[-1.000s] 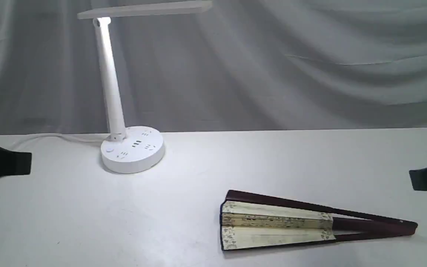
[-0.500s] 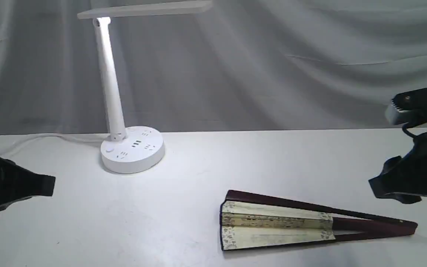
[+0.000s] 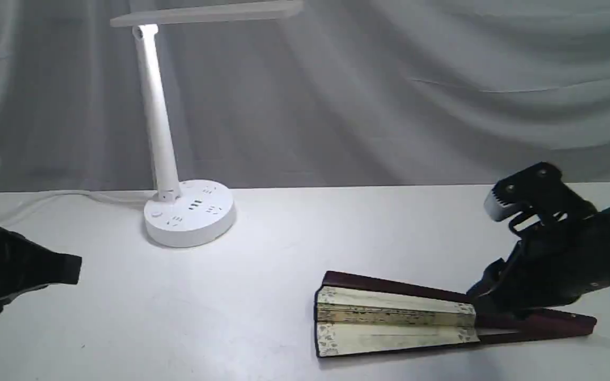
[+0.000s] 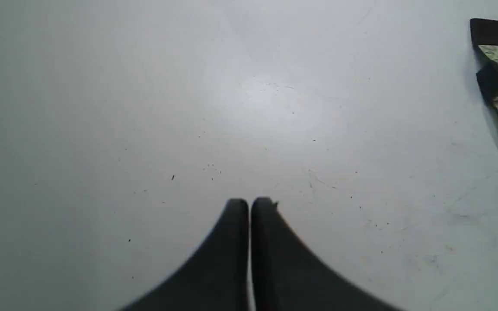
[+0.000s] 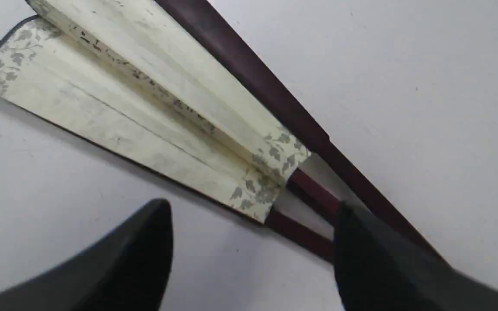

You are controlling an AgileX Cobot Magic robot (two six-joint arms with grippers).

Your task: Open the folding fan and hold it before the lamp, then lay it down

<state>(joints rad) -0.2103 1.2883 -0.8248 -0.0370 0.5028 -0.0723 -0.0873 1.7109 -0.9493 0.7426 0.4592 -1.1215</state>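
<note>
Maroon-ribbed cream paper folding fan (image 3: pixel 395 317) awaits our grasp. Our black right end effector (image 5: pixel 253 207) hangs spread apart over its ribs (image 5: pixel 314 194); we should lower it next.

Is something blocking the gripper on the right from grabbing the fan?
No, nothing visible is in the way. The right gripper is open, close over the dark red ribs of the fan, which lies flat on the table.

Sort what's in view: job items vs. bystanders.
Job: folding fan; lamp; right gripper, open over the fan's ribs; left gripper, shut, away from the fan.
Bystanders: table; grey curtain.
</note>
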